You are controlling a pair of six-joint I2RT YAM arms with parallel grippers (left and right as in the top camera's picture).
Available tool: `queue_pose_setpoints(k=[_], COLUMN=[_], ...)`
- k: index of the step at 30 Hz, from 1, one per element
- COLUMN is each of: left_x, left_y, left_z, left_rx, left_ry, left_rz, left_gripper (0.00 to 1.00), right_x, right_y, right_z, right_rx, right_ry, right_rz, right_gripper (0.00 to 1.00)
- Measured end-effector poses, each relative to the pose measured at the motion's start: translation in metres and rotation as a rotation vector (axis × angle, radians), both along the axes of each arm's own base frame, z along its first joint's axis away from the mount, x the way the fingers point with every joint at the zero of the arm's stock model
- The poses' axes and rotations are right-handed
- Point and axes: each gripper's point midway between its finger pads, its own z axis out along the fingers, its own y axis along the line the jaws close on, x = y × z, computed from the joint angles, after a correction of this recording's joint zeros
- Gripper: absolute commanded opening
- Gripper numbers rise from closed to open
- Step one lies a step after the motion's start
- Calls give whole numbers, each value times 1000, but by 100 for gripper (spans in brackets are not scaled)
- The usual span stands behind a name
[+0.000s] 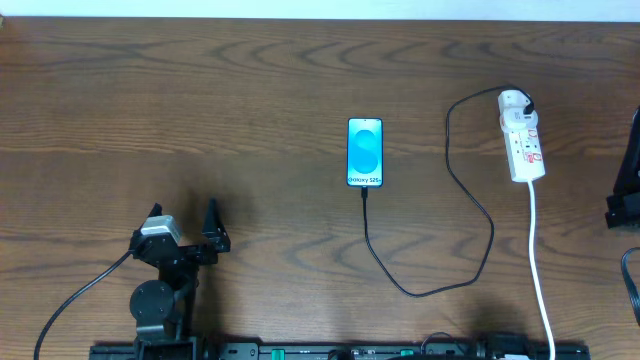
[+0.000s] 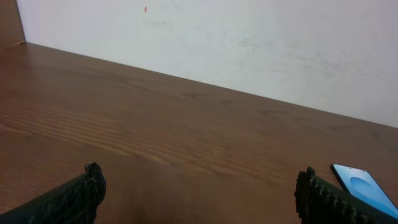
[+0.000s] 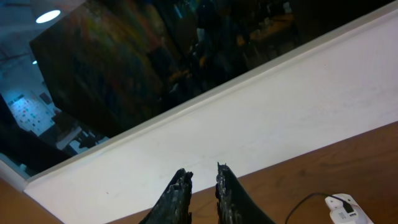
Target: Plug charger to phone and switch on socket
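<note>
Phone [image 1: 365, 152] is recorded flat at mid-table, lit blue screen up. The charger [image 1: 366, 212] plug is seen meeting its near short edge. The cable is looped toward the near edge, then led back to the far end of the socket [image 1: 522, 140], which lies well to the phone's right. Switch position cannot be told. Left gripper [image 1: 183, 225] is spread wide and empty above the near-left of the table [image 1: 250, 90]. Right gripper [image 3: 202, 177] is angled toward the wall, its fingers drawn almost together on nothing.
</note>
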Motion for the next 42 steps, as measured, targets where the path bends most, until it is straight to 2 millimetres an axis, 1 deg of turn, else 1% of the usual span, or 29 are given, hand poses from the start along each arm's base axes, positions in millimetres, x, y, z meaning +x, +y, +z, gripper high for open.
queue_pose_setpoints(k=[6, 9, 12, 23, 26, 31, 37, 42], left_x=[0, 0, 0, 0, 0, 0, 0, 0], left_y=[0, 0, 0, 0, 0, -1, -13, -13], left_z=[0, -1, -1, -1, -1, -1, -1, 0], left_rx=[0, 0, 0, -1, 0, 0, 0, 0], left_ry=[3, 5, 6, 7, 7, 7, 3, 3], left_rz=[0, 0, 0, 0, 0, -3, -51, -54], left_gripper=[99, 98, 98, 98, 98, 98, 98, 98], right_x=[0, 0, 0, 0, 0, 0, 0, 0], right_y=[0, 0, 0, 0, 0, 0, 0, 0], right_z=[0, 0, 1, -3, -4, -4, -4, -4], right_rx=[0, 3, 19, 49, 50, 52, 52, 52], right_ry=[-1, -1, -3, 17, 17, 17, 20, 20], right_rz=[0, 0, 1, 1, 1, 1, 1, 1], right_gripper=[15, 19, 21, 17, 19, 19, 19, 19])
